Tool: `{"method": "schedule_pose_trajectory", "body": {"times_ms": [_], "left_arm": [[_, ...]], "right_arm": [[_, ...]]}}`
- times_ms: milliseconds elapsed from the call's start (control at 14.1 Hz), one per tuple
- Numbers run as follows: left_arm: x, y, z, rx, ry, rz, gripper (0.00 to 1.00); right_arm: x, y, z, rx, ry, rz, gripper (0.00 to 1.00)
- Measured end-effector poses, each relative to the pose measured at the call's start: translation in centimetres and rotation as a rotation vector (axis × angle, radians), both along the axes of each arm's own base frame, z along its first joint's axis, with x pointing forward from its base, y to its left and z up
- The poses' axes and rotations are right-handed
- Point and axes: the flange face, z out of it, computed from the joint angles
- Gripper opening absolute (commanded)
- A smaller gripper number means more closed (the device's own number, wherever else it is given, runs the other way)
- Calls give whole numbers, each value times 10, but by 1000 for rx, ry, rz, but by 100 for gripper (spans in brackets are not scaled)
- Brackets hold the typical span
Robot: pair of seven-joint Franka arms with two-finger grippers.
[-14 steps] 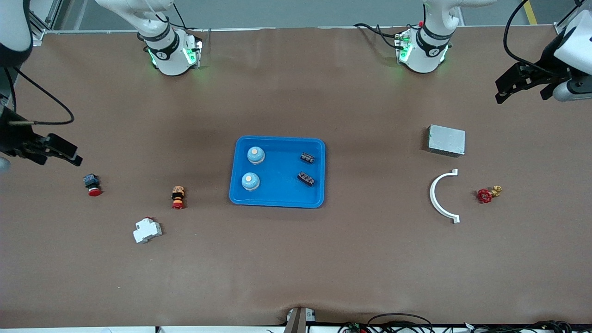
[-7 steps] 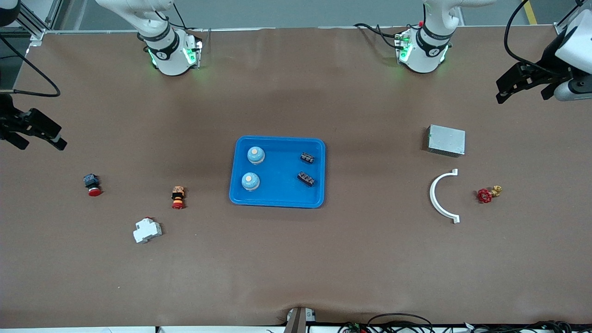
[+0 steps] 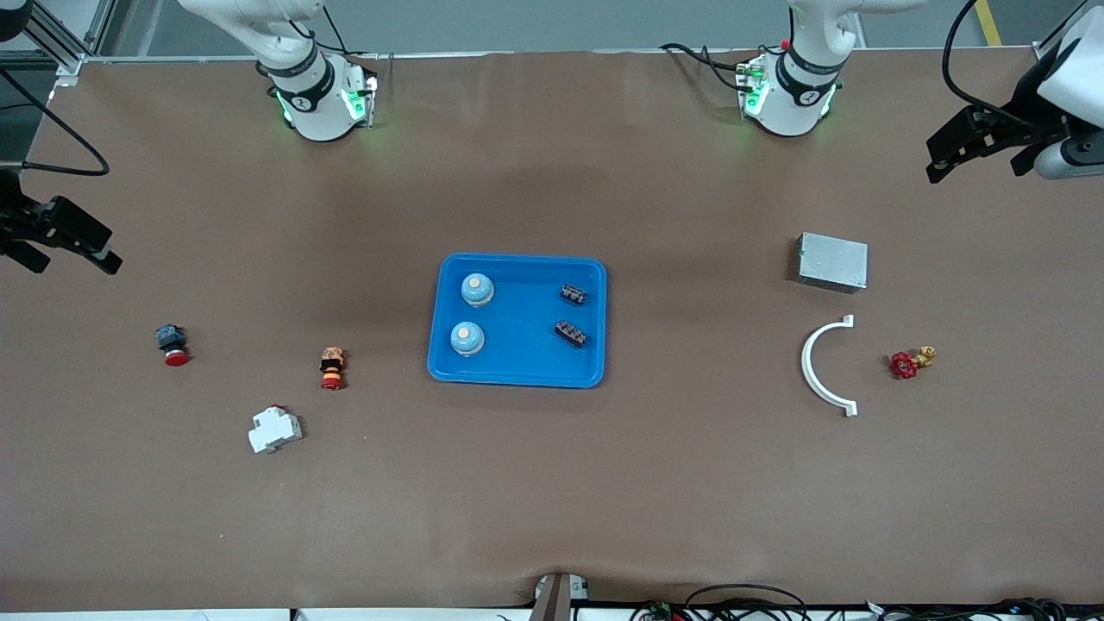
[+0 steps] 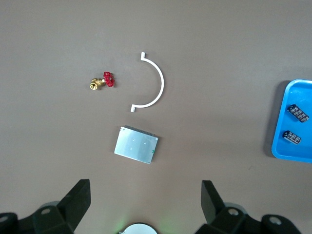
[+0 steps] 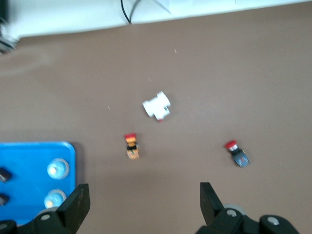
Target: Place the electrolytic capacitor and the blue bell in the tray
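Observation:
The blue tray point(image 3: 517, 358) lies mid-table. In it stand two blue bells point(image 3: 477, 289) point(image 3: 467, 338) and two dark electrolytic capacitors point(image 3: 573, 294) point(image 3: 570, 333). My left gripper point(image 3: 977, 171) hangs open and empty over the table's edge at the left arm's end. Its wrist view shows its open gripper point(image 4: 145, 187), the tray's corner point(image 4: 280, 146) and the capacitors point(image 4: 298, 112). My right gripper point(image 3: 69, 259) hangs open and empty over the right arm's end. Below that same gripper point(image 5: 144, 190), its wrist view shows the tray point(image 5: 29, 161) with both bells point(image 5: 58, 168).
Toward the left arm's end lie a grey metal box point(image 3: 832, 261), a white curved bracket point(image 3: 819, 366) and a red-handled brass valve point(image 3: 910, 362). Toward the right arm's end lie a white breaker point(image 3: 274, 429), an orange-and-red pushbutton point(image 3: 332, 368) and a red-capped button point(image 3: 172, 343).
The right gripper has drawn away from above the red-capped button toward the table's edge. The left gripper has drifted slightly toward the robots' side. Nothing on the table has moved.

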Motion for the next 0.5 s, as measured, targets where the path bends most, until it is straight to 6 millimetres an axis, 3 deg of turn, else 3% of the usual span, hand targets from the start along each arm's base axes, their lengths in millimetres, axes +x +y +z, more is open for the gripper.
{"method": "schedule_pose_trajectory", "body": {"times_ms": [284, 496], "left_arm": [[-1, -7, 1, -34, 4, -10, 100], [-3, -6, 0, -35, 19, -9, 100]], "right_arm": [[-6, -3, 16, -53, 26, 1, 100], [-9, -3, 16, -50, 49, -12, 100]]}}
